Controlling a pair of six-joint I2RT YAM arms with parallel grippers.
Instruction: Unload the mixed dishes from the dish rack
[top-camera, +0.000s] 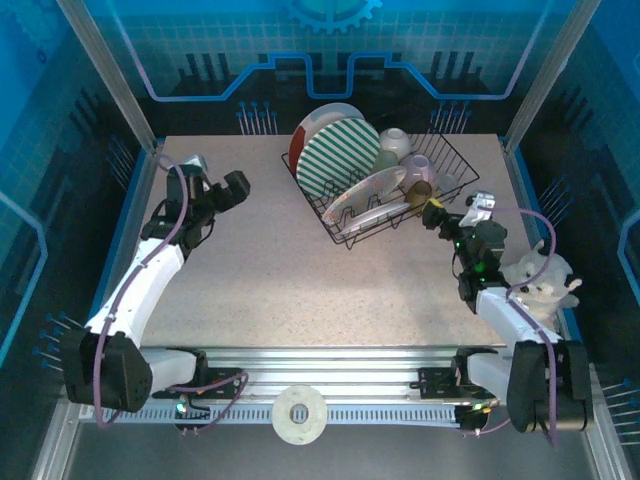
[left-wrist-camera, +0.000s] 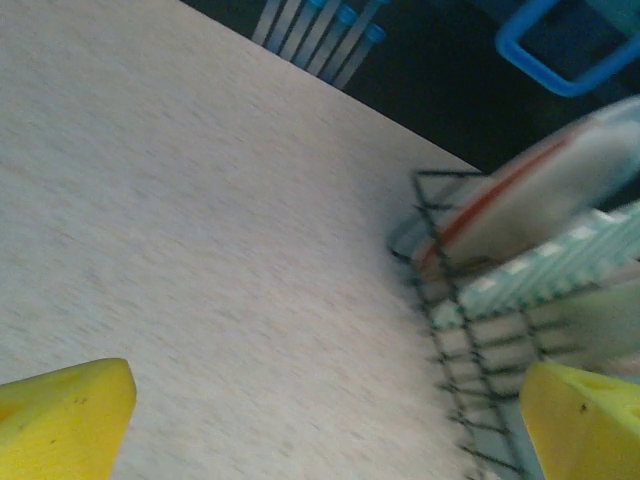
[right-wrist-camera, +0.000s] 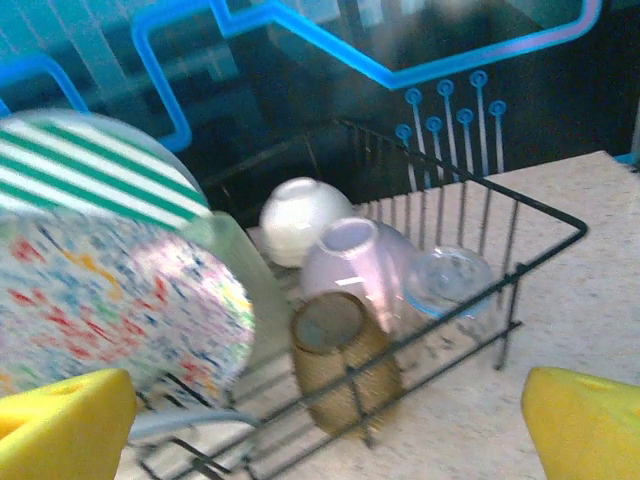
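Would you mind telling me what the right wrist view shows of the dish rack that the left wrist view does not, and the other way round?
Right wrist view: the small brown cup, a white bowl, a pale pink cup, a clear cup and the squiggle-patterned plate, all in the dish rack. Left wrist view: a red-rimmed plate at the rack's corner and a wide stretch of table. Both: the rack, the green-striped plate, and an open gripper with yellow fingers, the left gripper or right gripper.

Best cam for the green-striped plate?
Top external: the green-striped plate shows most of its face, upright in the dish rack. Right wrist crops it at the frame edge; left wrist catches a blurred striped sliver.
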